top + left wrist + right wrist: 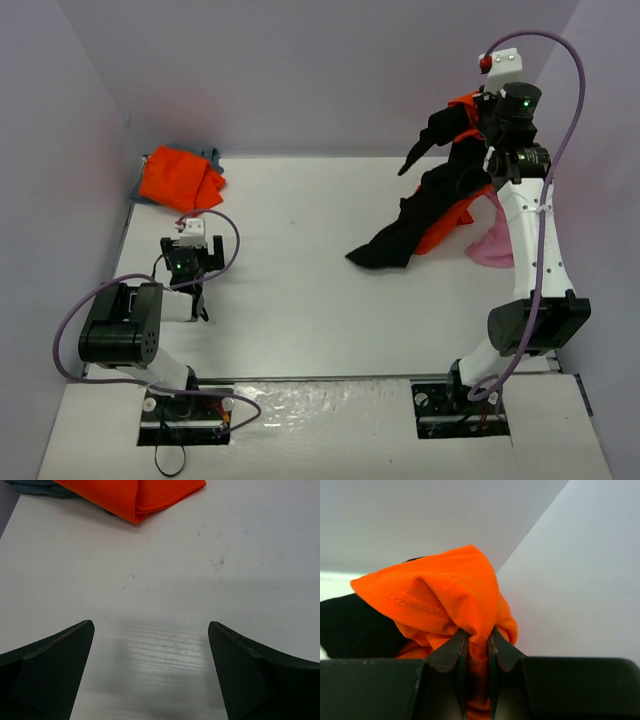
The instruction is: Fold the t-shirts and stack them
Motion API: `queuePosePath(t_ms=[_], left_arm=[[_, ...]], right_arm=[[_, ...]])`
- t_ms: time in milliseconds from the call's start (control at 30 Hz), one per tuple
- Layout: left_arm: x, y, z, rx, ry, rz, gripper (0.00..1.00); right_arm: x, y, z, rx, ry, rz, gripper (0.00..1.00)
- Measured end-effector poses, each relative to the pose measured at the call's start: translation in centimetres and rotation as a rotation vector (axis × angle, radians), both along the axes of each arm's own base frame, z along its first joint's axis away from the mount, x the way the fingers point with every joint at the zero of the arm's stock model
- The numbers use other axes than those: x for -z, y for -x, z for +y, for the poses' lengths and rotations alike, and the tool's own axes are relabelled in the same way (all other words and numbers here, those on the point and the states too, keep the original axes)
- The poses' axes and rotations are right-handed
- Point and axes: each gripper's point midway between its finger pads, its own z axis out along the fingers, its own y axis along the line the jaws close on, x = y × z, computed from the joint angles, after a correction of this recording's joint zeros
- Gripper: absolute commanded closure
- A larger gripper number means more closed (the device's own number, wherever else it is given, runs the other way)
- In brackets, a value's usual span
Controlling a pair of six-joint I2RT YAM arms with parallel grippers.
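My right gripper (477, 632) is shut on a bunched fold of a bright orange t-shirt (445, 592), with black cloth (350, 625) just left of it. In the top view the right gripper (484, 106) is raised at the back right. A black t-shirt (425, 205) and the orange t-shirt (452, 222) hang from there down to the table. A pink t-shirt (492, 246) lies beside the right arm. At the back left a folded orange t-shirt (180, 178) rests on a blue-grey one (212, 157). My left gripper (193, 258) stands open over bare table, short of that pile.
Walls close in the white table (300, 280) at the back and on both sides. In the left wrist view the folded orange t-shirt (135, 495) and blue-grey cloth (35, 487) lie ahead of the open left gripper (151, 630).
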Motion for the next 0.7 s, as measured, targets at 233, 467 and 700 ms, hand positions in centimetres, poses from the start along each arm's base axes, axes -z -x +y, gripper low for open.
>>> queuePosePath(t_ms=[233, 467, 700], left_arm=[[0.0, 0.0, 0.0, 0.000, 0.000, 0.000, 0.03], [0.0, 0.0, 0.0, 0.000, 0.000, 0.000, 0.03], [0.0, 0.0, 0.0, 0.000, 0.000, 0.000, 0.03]], right_arm=[[5.9, -0.7, 3.2, -0.178, -0.062, 0.167, 1.00], [8.5, 2.2, 14.3, -0.573, -0.078, 0.271, 1.00], [9.6, 9.1, 22.5, -0.942, -0.165, 0.378, 1.00]])
